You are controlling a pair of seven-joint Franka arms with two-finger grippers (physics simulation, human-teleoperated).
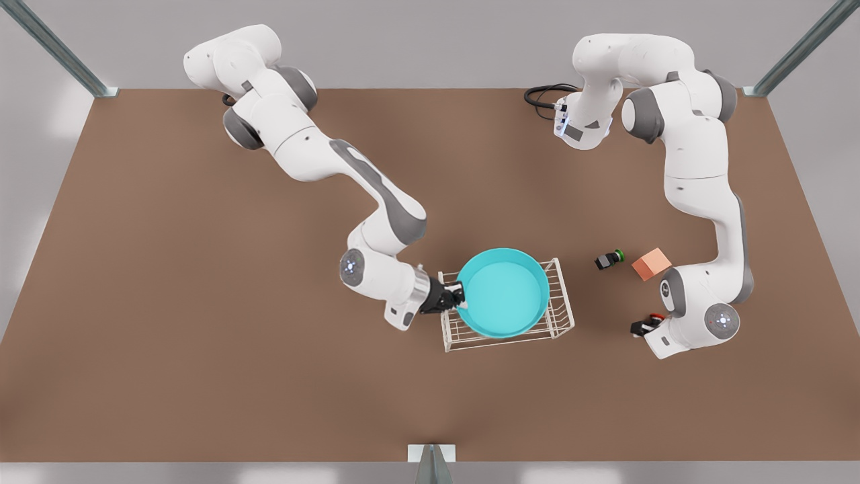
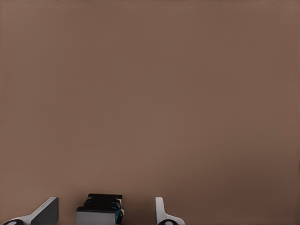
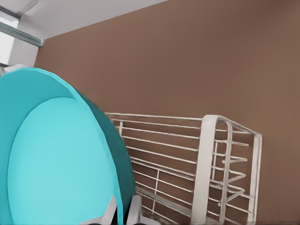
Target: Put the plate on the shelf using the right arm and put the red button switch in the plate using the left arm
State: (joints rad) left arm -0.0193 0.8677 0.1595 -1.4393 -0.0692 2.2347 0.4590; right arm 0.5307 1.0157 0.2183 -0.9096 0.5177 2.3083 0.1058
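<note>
The right gripper (image 1: 459, 296) is pinching the plate (image 1: 502, 292) by its rim, resting it on the shelf (image 1: 562, 310); letting go looks due next. The left gripper (image 1: 646, 327) is standing over the red button switch (image 1: 654, 319), fingers spread beside it, not yet clamped. The green-capped switch (image 1: 609, 259) and orange cube (image 1: 651, 263) are sitting near, probably not obstructing.

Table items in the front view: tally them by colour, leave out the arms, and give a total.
Turquoise: 1, the plate, on the rack with the right gripper at its rim.
White: 1, the wire rack.
Red-capped: 1, the red button switch, by the left gripper.
Green-capped: 1, the green button switch.
Orange: 1, the cube.
Total: 5.
</note>
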